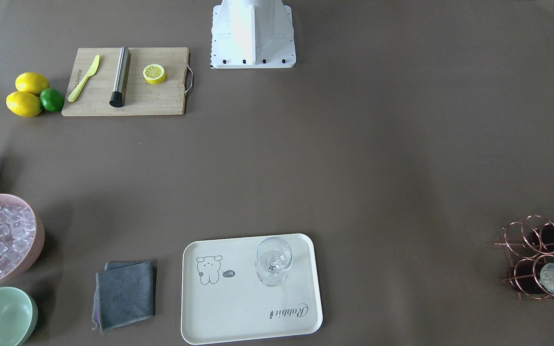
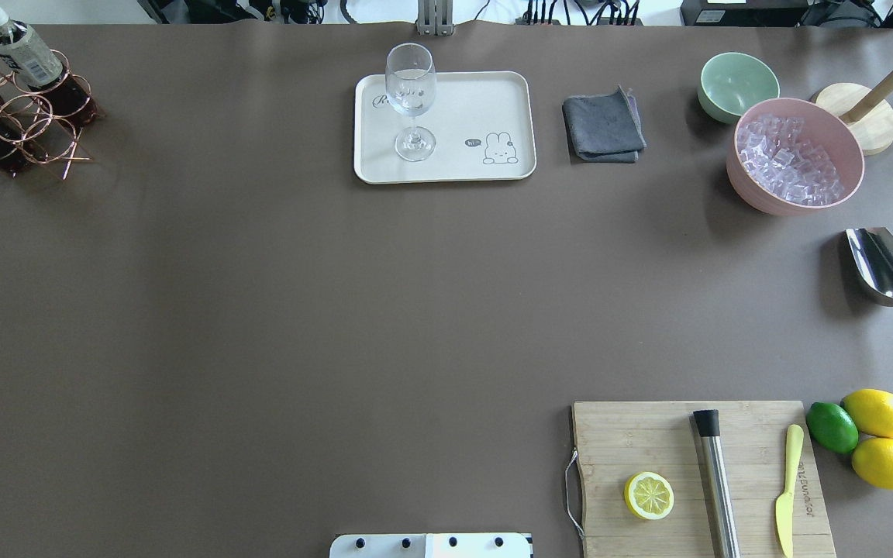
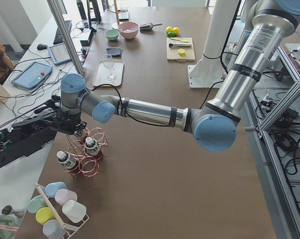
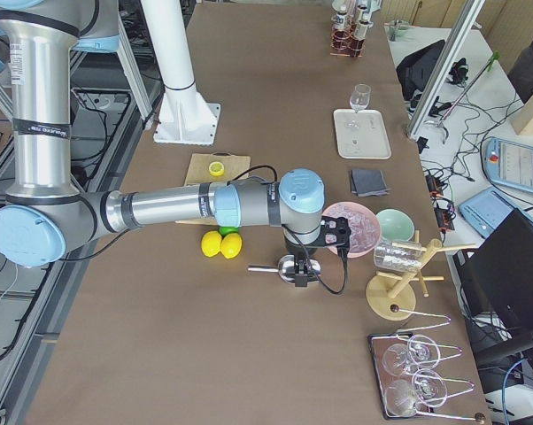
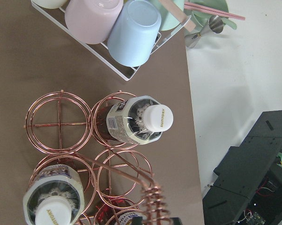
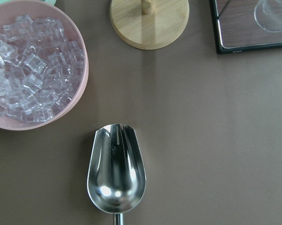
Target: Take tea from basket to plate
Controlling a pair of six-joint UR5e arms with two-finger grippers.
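Note:
Three tea bottles stand tilted in the copper wire basket point(image 5: 59, 124) at the table's end on my left. The left wrist view shows one point(image 5: 136, 124) at centre, one point(image 5: 52, 206) at lower left and a third point(image 5: 127, 218) at the bottom edge. The basket also shows in the overhead view point(image 2: 36, 124) and the front view point(image 1: 527, 235). My left gripper point(image 3: 76, 132) hovers just over the basket; I cannot tell whether it is open. The cream plate point(image 2: 454, 101) holds a clear glass point(image 2: 411, 77). My right gripper point(image 4: 299, 270) hangs over a metal scoop point(image 6: 116, 171); I cannot tell its state.
A pink bowl of ice point(image 2: 795, 155), a mint-green bowl point(image 2: 737, 85) and a grey cloth point(image 2: 603, 128) lie right of the plate. A cutting board point(image 2: 698, 477) with a lemon half, lemons and a lime point(image 2: 832, 426) are near right. A rack of cups point(image 5: 127, 33) stands beside the basket.

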